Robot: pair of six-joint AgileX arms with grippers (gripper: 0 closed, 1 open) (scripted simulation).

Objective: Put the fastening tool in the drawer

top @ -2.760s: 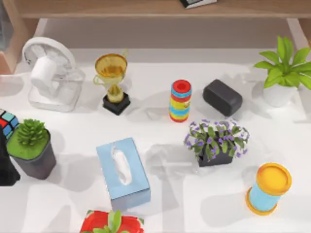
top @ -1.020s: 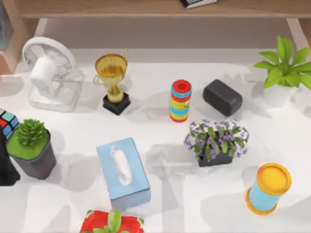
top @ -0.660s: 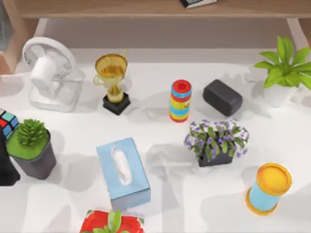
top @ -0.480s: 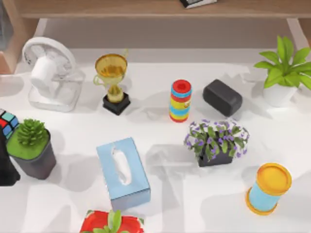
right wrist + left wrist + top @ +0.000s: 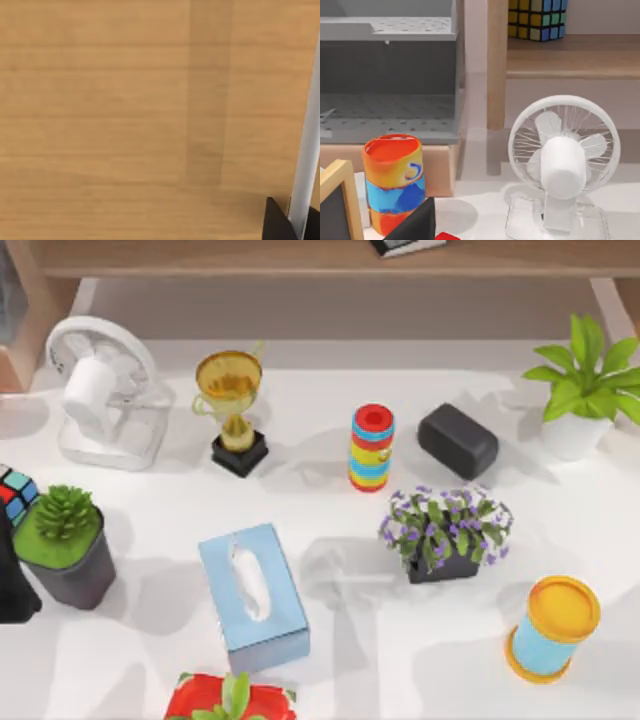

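Left wrist view gives me a fan [image 5: 563,165], a striped can [image 5: 394,182] and, at the frame's lower edge, a red sliver [image 5: 447,236] that may be the stapler, just beside the can. I cannot tell either end effector's state. Right wrist view faces wood panel [image 5: 125,110].

Top view: camera above the white table [image 5: 340,640], looking down on it. Left wrist view: low, level, close to the white fan [image 5: 563,162], facing a grey drawer [image 5: 387,80] and wooden shelf [image 5: 570,55]; both views share the fan [image 5: 100,390]. Right wrist view: pressed close to a wooden panel [image 5: 125,110].
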